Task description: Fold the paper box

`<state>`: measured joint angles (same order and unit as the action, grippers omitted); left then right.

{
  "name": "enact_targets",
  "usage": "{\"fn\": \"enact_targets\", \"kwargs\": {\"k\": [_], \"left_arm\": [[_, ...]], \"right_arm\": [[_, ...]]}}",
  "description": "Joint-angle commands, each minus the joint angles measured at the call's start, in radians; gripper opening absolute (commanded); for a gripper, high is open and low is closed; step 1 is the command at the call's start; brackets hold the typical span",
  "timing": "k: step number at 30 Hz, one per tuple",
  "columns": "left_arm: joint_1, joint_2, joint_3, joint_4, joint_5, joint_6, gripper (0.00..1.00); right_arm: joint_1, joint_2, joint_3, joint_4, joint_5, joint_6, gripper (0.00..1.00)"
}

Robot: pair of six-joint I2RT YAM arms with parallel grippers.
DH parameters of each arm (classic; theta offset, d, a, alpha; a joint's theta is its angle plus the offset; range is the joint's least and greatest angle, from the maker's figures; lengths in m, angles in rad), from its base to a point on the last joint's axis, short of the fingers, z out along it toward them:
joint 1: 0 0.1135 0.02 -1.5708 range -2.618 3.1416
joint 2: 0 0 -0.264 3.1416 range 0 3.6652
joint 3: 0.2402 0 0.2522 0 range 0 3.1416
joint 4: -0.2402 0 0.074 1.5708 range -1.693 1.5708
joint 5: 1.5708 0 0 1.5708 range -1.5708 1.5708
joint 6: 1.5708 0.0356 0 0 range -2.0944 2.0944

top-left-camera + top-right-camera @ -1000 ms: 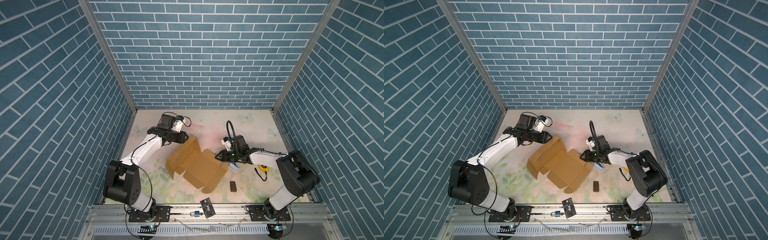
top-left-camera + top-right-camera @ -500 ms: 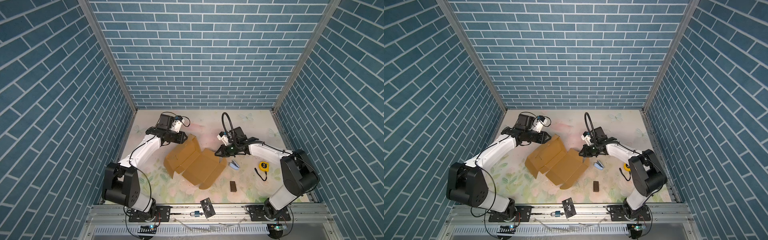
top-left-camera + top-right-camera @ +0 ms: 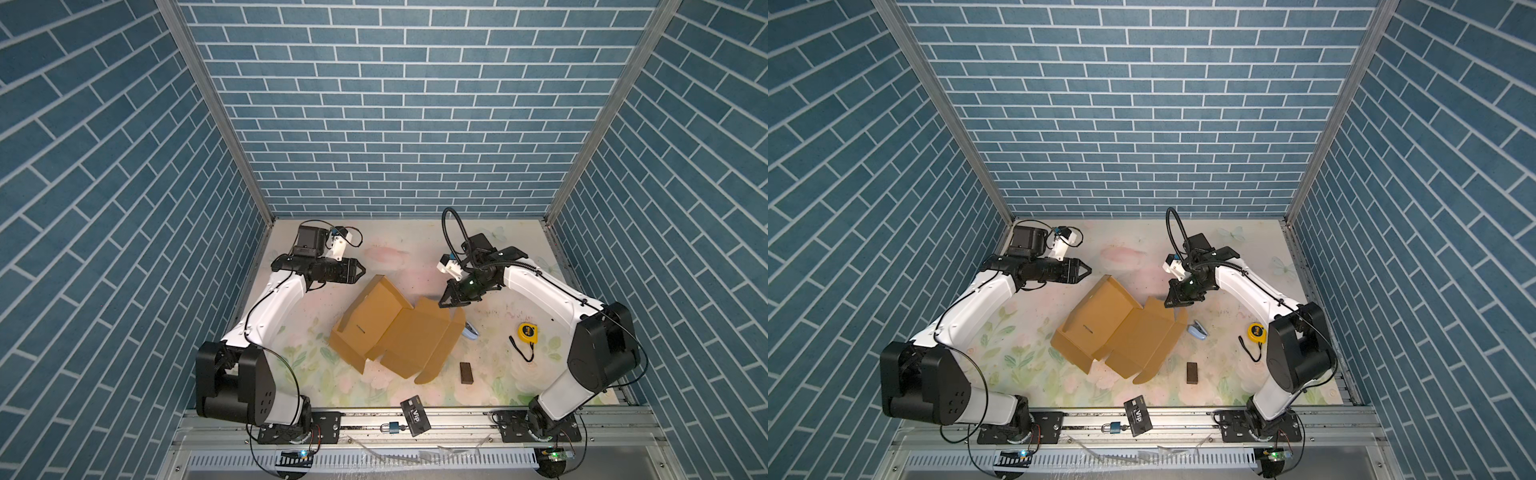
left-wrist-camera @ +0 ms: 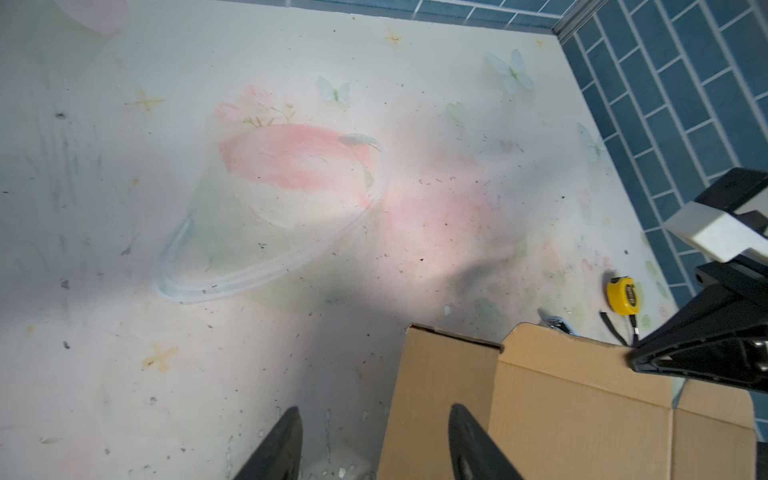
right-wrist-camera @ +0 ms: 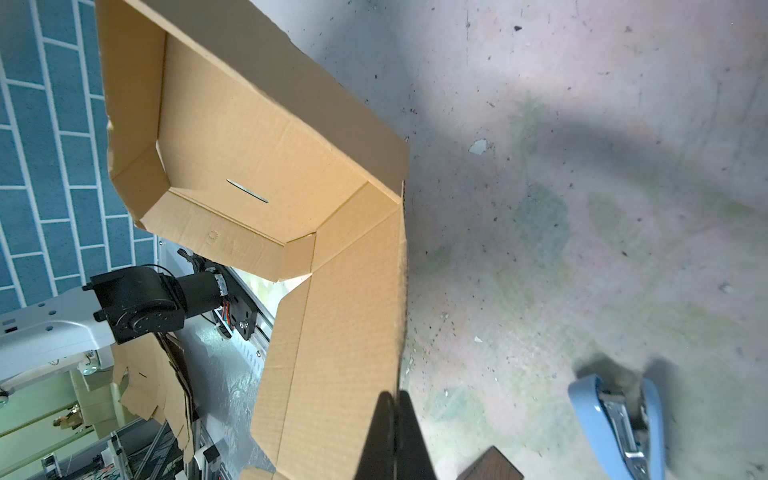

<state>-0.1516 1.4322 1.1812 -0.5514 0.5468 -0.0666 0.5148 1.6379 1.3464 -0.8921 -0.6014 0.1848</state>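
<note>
The paper box (image 3: pixel 399 332) lies open on the table (image 3: pixel 399 245). The left claw (image 3: pixel 360 271), beside the box's far corner, is spread and holds nothing. The right claw (image 3: pixel 444 304) is pressed together at the box's far edge. In front of the box, a black card (image 3: pixel 415 415) reads "VIP".

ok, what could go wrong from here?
The right gripper is shut at the far flap of the paper box; left gripper hangs open, holding nothing, so a push may slide the box rather than crease it.
The blue stapler lies close beside the box's right wall and could get shoved.
</note>
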Motion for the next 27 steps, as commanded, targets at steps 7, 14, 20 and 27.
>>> {"fn": "enact_targets", "kwargs": {"k": [7, 14, 20, 27], "left_arm": [[-0.021, 0.004, -0.010, -0.012, 0.066, 0.040, 0.60], [-0.080, 0.069, -0.037, 0.003, 0.014, 0.066, 0.56], [-0.133, 0.133, -0.014, -0.007, -0.044, 0.108, 0.56], [-0.138, 0.151, -0.004, -0.013, -0.093, 0.105, 0.56]], "right_arm": [[-0.019, 0.020, 0.160, -0.194, 0.073, 0.023, 0.15], [-0.022, 0.005, 0.214, -0.083, 0.055, 0.082, 0.28], [-0.037, -0.046, 0.204, -0.028, 0.115, 0.091, 0.32], [-0.057, -0.236, 0.129, 0.062, 0.222, 0.155, 0.35]]}}
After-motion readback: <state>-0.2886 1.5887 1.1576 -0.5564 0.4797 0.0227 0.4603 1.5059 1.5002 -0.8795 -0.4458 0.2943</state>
